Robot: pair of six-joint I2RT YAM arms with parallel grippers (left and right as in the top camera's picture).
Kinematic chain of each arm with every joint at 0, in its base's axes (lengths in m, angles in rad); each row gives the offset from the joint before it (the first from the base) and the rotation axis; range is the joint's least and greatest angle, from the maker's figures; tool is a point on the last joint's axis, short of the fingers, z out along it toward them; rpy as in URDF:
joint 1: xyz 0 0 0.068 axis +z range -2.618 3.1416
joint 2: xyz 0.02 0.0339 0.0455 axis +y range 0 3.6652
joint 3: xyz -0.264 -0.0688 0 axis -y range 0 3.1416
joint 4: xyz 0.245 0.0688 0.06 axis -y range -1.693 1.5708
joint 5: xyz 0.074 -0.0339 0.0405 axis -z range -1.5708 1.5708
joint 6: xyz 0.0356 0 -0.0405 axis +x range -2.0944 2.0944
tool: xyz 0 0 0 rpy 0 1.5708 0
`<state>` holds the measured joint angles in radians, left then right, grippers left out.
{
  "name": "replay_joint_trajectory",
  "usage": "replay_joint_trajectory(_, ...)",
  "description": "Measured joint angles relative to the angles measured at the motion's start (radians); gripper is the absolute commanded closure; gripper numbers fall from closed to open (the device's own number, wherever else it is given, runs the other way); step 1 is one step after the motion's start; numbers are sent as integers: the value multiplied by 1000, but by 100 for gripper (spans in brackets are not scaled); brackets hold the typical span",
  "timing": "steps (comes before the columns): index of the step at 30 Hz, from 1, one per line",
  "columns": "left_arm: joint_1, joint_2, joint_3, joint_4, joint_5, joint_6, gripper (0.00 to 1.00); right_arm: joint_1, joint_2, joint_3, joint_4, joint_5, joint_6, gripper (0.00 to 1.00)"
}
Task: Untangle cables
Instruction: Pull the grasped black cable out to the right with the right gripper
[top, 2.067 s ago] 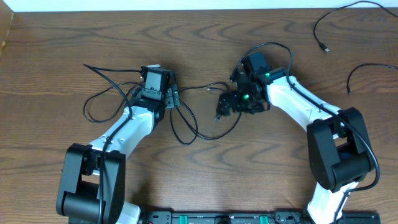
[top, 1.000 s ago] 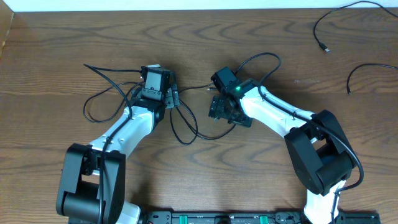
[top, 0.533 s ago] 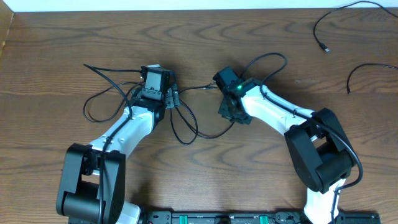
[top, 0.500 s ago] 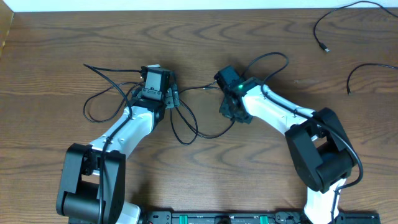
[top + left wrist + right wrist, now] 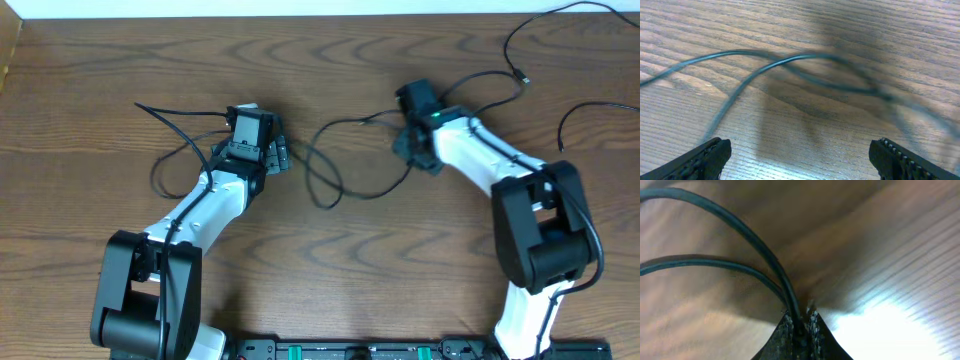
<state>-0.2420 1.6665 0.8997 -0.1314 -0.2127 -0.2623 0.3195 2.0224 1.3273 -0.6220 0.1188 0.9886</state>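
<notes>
Black cables (image 5: 340,192) lie looped on the wooden table between my two arms, and one loop (image 5: 165,170) sits to the left of my left gripper. My right gripper (image 5: 408,150) is shut on a black cable; in the right wrist view the cable (image 5: 740,227) runs in two strands into the closed gripper (image 5: 799,322). My left gripper (image 5: 250,152) is open over the table. In its wrist view, blurred cable strands (image 5: 790,61) cross ahead of the wide-apart gripper (image 5: 800,160), which holds nothing.
Two more thin black cables lie at the far right: one (image 5: 515,45) with a plug end near the back edge, another (image 5: 585,112) by the right edge. The arm bases stand at the front left and front right.
My right gripper has shut on the black cable and moved right and back, dragging the loops rightwards away from the left gripper. The left arm has stayed put, open.
</notes>
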Motion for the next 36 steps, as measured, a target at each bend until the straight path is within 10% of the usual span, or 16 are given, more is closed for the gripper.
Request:
replay_joint_trajectory(16,0,0,0,0,0,0,7,-365,0,0,-64,49,-5,99)
replay_joint_trajectory(23,0,0,0,0,0,0,7,-378,0,0,-51,-3,-110,55)
replay_joint_trajectory(36,0,0,0,0,0,0,7,-291,-19,3,-19,-145,-435,28)
